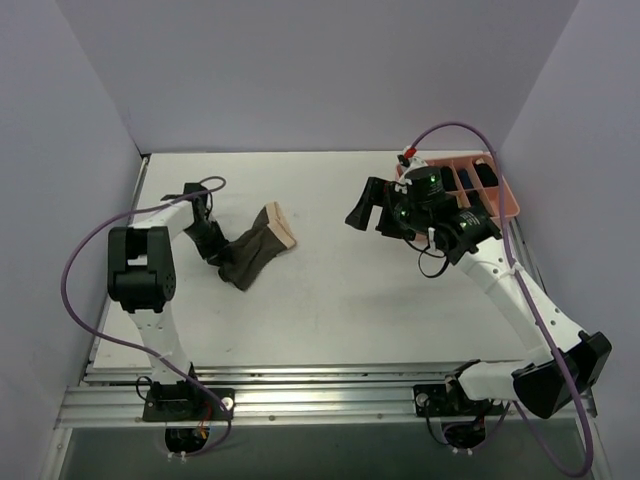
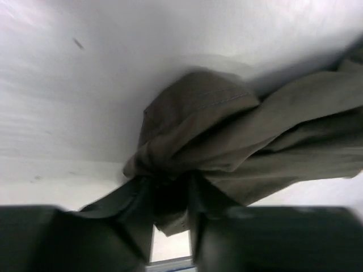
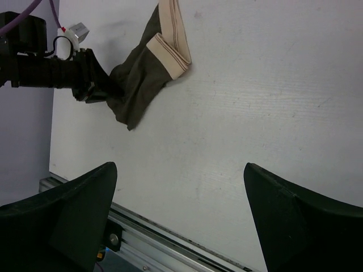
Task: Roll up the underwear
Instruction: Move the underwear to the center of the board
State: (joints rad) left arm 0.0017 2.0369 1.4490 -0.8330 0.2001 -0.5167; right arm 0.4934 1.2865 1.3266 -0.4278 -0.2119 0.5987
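The underwear point(image 1: 252, 250) is a dark olive-brown cloth with a tan waistband point(image 1: 280, 226), lying crumpled on the white table at the left. My left gripper point(image 1: 213, 243) is shut on the cloth's left edge; in the left wrist view the bunched cloth point(image 2: 227, 136) is pinched between the fingers point(image 2: 130, 209). My right gripper point(image 1: 372, 211) is open and empty, held above the table's middle right. In the right wrist view the underwear point(image 3: 139, 85) and the left gripper point(image 3: 91, 85) show far off at the top left.
A pink compartment tray point(image 1: 505, 200) with small black rolled bundles point(image 1: 484, 172) stands at the back right, behind the right arm. Grey walls enclose the table on three sides. A metal rail point(image 1: 320, 385) runs along the near edge.
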